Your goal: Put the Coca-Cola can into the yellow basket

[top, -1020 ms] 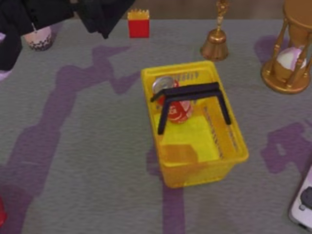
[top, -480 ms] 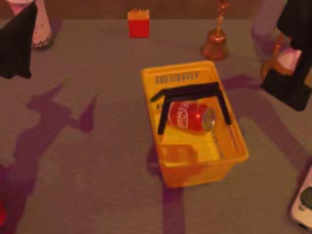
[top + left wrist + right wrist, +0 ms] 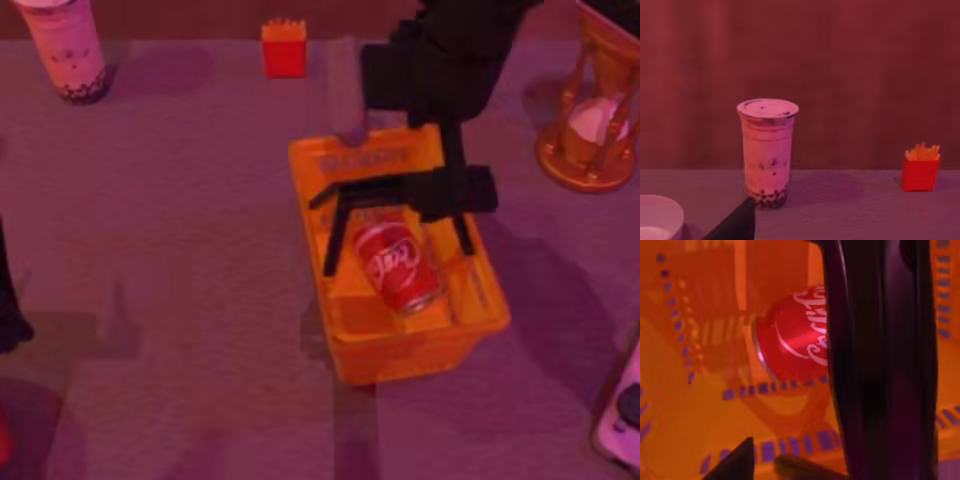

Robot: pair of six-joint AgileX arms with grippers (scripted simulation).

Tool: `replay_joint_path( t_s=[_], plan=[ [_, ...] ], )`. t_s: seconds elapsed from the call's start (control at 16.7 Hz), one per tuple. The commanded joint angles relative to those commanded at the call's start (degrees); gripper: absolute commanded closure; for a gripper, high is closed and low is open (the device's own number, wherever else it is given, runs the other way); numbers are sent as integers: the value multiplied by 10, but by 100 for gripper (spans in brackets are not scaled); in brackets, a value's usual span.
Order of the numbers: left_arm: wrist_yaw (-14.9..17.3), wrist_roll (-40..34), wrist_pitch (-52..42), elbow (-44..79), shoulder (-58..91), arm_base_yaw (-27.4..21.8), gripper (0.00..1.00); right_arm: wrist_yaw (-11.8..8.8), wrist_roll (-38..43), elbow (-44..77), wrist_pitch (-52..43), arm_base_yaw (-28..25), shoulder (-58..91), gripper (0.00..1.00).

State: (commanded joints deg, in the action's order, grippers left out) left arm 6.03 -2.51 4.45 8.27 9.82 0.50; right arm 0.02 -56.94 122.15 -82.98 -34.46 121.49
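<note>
Small red cylindrical Coca-Cola can [image 3: 397, 267] is seen lying on its side in the rectangular yellow plastic basket [image 3: 345, 345], just below right gripper [image 3: 455, 192]; jaw state can't be told. L arm parked.

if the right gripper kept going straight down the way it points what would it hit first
Probably the black handle of the yellow basket, which crosses close before the right gripper; the Coca-Cola can lies beyond it. Depth is uncertain.

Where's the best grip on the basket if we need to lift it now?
Likely the black handles: they stand raised across the yellow basket, above the can lying inside. Come from above and close across the top bar. The right gripper is already there; the slotted walls look too wide to span.
</note>
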Motion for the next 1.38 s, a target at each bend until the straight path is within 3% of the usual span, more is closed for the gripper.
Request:
replay_joint_path(
  t_s=[0.18,0.36,1.32,1.38],
  plan=[
    [-42,17,-32,-58,-71,5,0,2,-36,82,-55,-20,81,0],
    [-60,25,-44,-83,-98,6,0,2,-50,115,-78,-28,114,0],
    [-60,25,-44,-83,-98,6,0,2,-50,44,-21,-29,99,0],
    [-60,25,-44,-83,-98,6,0,2,-50,44,-21,-29,99,8]
  ],
)
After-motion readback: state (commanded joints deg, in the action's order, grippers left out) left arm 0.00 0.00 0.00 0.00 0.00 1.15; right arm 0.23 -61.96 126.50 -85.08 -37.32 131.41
